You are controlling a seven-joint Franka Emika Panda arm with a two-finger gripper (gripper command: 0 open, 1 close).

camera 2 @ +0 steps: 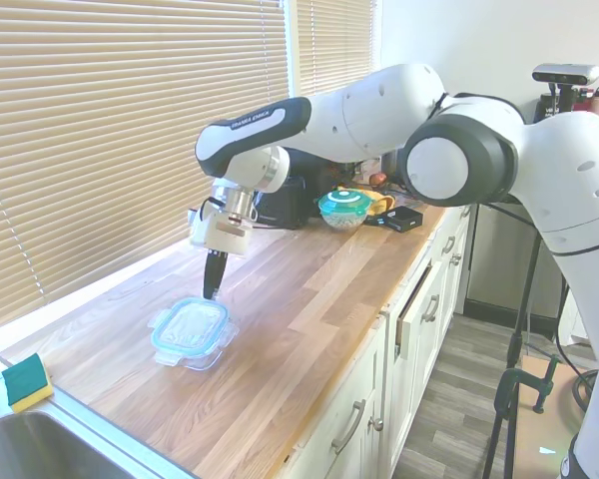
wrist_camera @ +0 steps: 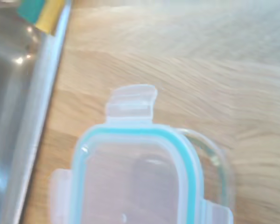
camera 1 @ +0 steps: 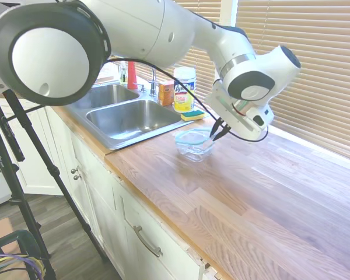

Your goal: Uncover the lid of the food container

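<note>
Countertop [camera 1: 239, 198] of pale wood carries the food container [camera 1: 195, 147], a shallow clear box with rounded corners, set on the bare boards a little to the right of the steel sink [camera 1: 131, 116] as the first exterior view has it; the lid [camera 2: 191, 327], teal-rimmed with a whitish translucent centre, lies on top of it but sits askew, so that in the wrist view a strip of the container's clear rim [wrist_camera: 213, 156] shows past one teal edge; the lid's flaps stick outward, one clear tab [wrist_camera: 130, 101] lying flat over the wood; the gripper [camera 2: 214, 286] hangs just above the far end of the lid, pointing down, its dark fingers drawn close together with hardly any gap; whether the tips touch the lid cannot be told; a yellow-green sponge [camera 1: 193, 115] lies at the sink's right edge, with a Lysol canister [camera 1: 184, 88] and a small orange box [camera 1: 166, 93] behind it; further along the counter stands a teal-lidded bowl [camera 2: 344, 208], well apart from the container.
</note>
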